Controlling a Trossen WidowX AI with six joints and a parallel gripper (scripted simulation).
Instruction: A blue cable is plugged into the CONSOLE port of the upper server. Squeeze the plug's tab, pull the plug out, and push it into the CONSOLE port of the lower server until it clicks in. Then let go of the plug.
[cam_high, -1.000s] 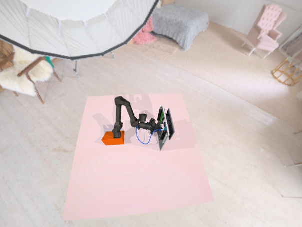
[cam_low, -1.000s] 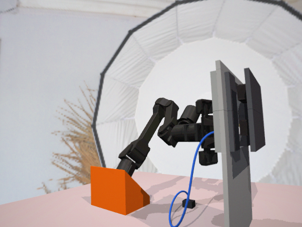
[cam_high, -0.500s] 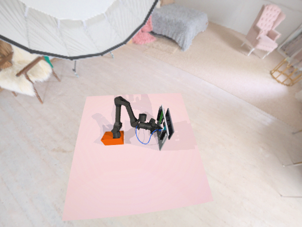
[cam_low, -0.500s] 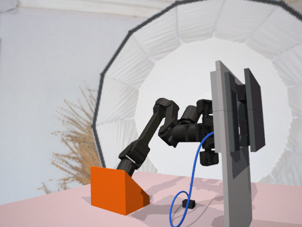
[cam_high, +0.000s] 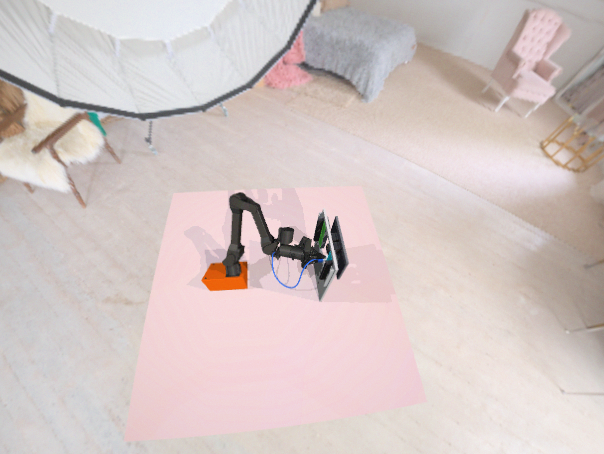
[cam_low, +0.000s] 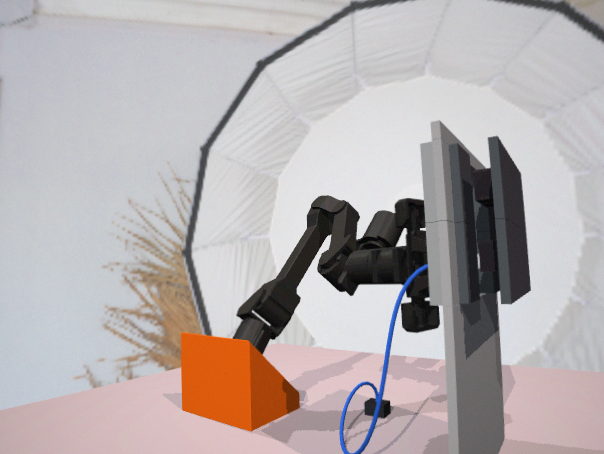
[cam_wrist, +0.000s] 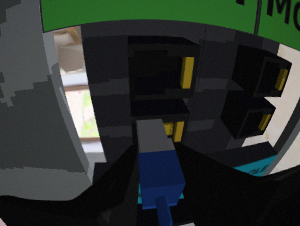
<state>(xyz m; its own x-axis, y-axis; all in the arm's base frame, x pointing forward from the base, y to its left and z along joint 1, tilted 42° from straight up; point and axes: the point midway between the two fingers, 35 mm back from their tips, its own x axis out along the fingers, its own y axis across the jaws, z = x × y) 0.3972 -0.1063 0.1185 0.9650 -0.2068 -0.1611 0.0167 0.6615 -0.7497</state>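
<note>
The blue plug (cam_wrist: 162, 176) with its grey front part is between the fingertips of my gripper (cam_high: 324, 257) (cam_wrist: 154, 150), which is shut on it. In the wrist view the whole grey part shows and overlaps the lower left port (cam_wrist: 178, 132), just under a larger-looking port (cam_wrist: 155, 72). I cannot tell how far its tip is from the port face. A green label (cam_wrist: 145, 12) is above the ports, and a teal label (cam_wrist: 254, 167) ending in "OLE" is below right. The blue cable (cam_high: 291, 287) (cam_low: 384, 360) (cam_wrist: 164, 214) hangs from the plug. The exterior view has the fingertips hidden behind the rack panels.
The upright grey rack (cam_high: 321, 287) (cam_low: 472, 380) stands in front of the arm, with a dark panel (cam_high: 341, 250) (cam_low: 511, 225) behind it. Two more ports are at the right in the wrist view. A small black block (cam_low: 373, 408) lies near the cable loop. The orange base (cam_high: 227, 280) (cam_low: 216, 380) carries the arm.
</note>
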